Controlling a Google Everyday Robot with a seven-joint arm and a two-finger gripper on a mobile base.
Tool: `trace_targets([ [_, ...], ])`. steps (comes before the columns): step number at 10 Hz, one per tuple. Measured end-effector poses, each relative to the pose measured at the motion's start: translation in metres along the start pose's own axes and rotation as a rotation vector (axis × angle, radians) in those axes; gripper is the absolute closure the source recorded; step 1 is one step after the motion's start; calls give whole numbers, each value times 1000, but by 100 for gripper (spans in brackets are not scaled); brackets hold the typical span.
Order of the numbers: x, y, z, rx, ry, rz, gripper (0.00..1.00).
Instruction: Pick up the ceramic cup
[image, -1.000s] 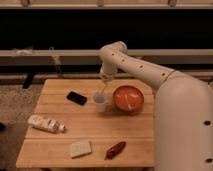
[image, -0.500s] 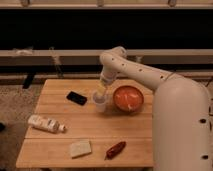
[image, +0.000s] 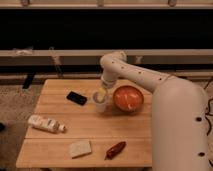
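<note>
The ceramic cup (image: 100, 101) is small and white and stands upright near the middle of the wooden table (image: 60, 137), just left of the orange-red bowl (image: 127, 98). My gripper (image: 103, 93) hangs from the white arm straight down over the cup's rim, and its tip reaches into or against the cup's top. The gripper hides only a small back part of the cup's upper edge. The cup rests on the table.
A black phone (image: 76, 98) lies left of the cup. A white bottle (image: 46, 123) lies on its side at the left edge. A pale sponge-like block (image: 80, 148) and a red pepper-shaped object (image: 115, 149) lie near the front edge. A dark rail wall stands behind the table.
The gripper has come down a little onto the cup's top. The cup and the other objects stay where they were.
</note>
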Motion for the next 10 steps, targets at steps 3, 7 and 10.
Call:
trace_targets([
  [3, 1, -9, 5, 42, 10, 4, 63],
  [7, 8, -17, 4, 88, 29, 3, 98],
  [10, 21, -15, -20, 89, 55, -15, 100],
])
